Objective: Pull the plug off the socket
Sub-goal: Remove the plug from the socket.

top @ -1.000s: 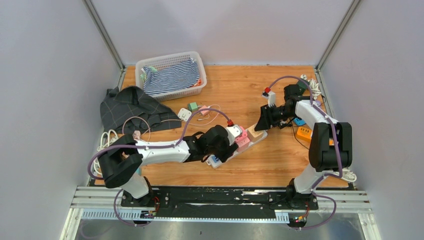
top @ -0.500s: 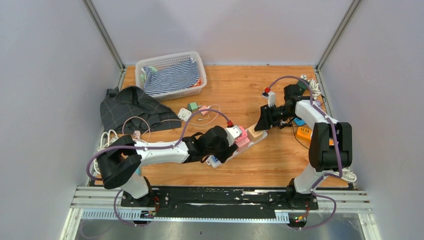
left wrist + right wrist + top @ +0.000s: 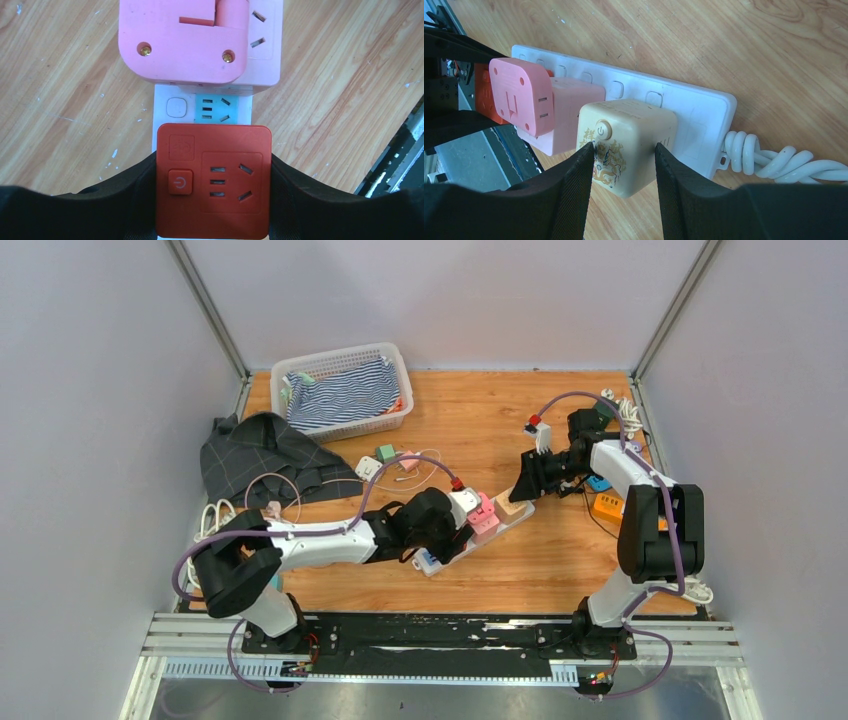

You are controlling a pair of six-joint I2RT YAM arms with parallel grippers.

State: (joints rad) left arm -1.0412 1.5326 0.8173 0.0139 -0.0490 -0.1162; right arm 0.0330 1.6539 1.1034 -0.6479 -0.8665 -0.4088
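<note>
On one strip (image 3: 696, 107), perhaps four plugs (image 3: 626, 142), two gripped

The tabletop (image 3: 325, 75) is grained wood with pale scuffs, the power strip (image 3: 694, 107) glossy white plastic, the red plug (image 3: 214, 181) and pink adapter (image 3: 182, 42) smooth matt plastic, the cream plug (image 3: 626, 145) shinier plastic with gilt print, and the latticed plastic basket (image 3: 352, 424) holds striped cloth.

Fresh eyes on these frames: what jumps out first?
A white power strip mid-table, crowded with chunky plug-in blocks, draws the eye. The right gripper pinches the cream adapter at the cord end. The left gripper clamps the red adapter farther along, with the pink adapters between.
</note>
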